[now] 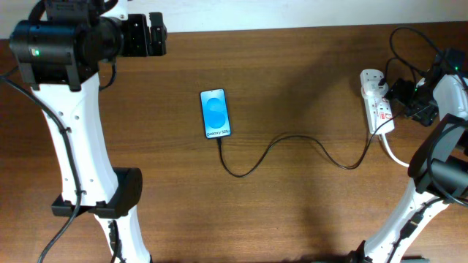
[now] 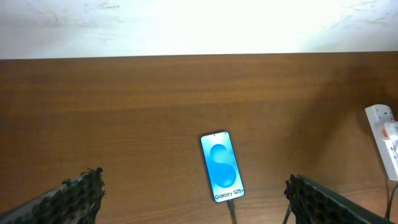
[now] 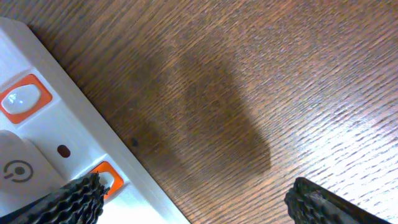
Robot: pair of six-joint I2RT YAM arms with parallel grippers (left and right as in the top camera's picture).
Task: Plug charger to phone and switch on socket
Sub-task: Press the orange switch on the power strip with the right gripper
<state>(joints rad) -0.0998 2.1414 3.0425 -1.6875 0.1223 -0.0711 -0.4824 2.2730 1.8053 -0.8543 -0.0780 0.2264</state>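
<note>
"Galaxy S25" in small black letters along the bottom edge of the blue screen of the phone (image 2: 221, 165), clearest from the left wrist; followed by a tiny mark, perhaps a plus, too small to be sure of; same line barely legible from overhead; on the socket (image 3: 59, 127), close up from the right wrist, a grey power symbol (image 3: 18, 169), a ring with a short stroke, printed on a raised white block; red print along the strip overhead too small to read.
</note>
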